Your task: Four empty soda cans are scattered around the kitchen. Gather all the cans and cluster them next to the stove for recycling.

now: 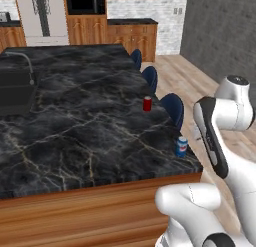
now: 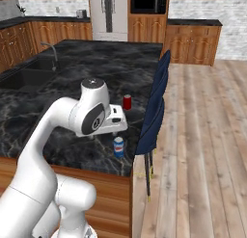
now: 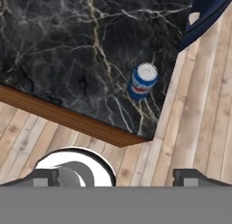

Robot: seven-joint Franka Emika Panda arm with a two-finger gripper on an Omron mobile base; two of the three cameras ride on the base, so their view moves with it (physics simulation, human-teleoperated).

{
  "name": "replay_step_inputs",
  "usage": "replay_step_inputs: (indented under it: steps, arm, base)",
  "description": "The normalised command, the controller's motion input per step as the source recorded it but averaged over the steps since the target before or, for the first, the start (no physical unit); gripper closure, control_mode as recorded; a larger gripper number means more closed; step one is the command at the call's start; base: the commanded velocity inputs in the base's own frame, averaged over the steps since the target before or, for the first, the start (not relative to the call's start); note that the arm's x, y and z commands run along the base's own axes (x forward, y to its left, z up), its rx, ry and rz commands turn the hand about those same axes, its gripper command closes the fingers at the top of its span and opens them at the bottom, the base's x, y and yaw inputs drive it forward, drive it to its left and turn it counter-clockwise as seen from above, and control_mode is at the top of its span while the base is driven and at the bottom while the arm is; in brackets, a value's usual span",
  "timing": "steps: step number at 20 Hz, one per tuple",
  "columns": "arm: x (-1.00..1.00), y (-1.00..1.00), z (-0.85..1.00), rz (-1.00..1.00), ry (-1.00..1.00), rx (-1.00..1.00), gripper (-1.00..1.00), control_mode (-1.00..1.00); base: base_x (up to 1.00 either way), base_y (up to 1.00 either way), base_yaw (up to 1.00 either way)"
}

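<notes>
Blue and white, with a silver top, one soda can stands upright on the black marble worktop, close to the near right corner and just inside the right edge. From the camera on the hand, the same can is seen from above, sitting near the corner where the marble meets its wooden trim. A red soda can stands upright farther back along that same right edge, well apart from the blue one.

The gripper hangs above and in front of the near right corner, over the wood floor, not touching either can. Its two dark fingertips are spread wide apart, with nothing between them.

Dark blue chairs are tucked against the right edge of the worktop, the nearest one just beside the blue can's corner. A sink with a curved faucet is set into the left side of the worktop. Wood panelling runs below the near edge. Along the far wall stand wooden cabinets, a pale refrigerator and a black microwave set into the cabinetry.
</notes>
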Motion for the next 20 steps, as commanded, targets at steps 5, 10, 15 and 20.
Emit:
replay_step_inputs:
  steps: [5,10,15,20]
  arm:
    - [0.20,0.25,-0.31,0.00,0.00,0.00,-1.00,-1.00]
    - [0.46,0.10,-0.28,-0.01,0.00,-0.03,-1.00,-1.00]
    - [0.66,-0.05,-0.32,-0.04,0.02,0.00,-1.00,-1.00]
    - [0.55,-0.28,-0.40,-0.06,0.07,0.00,-1.00,-1.00]
  base:
    - [0.00,0.00,0.00]
    - [0.00,0.00,0.00]
    - [0.00,0.00,0.00]
    - [0.00,0.00,0.00]
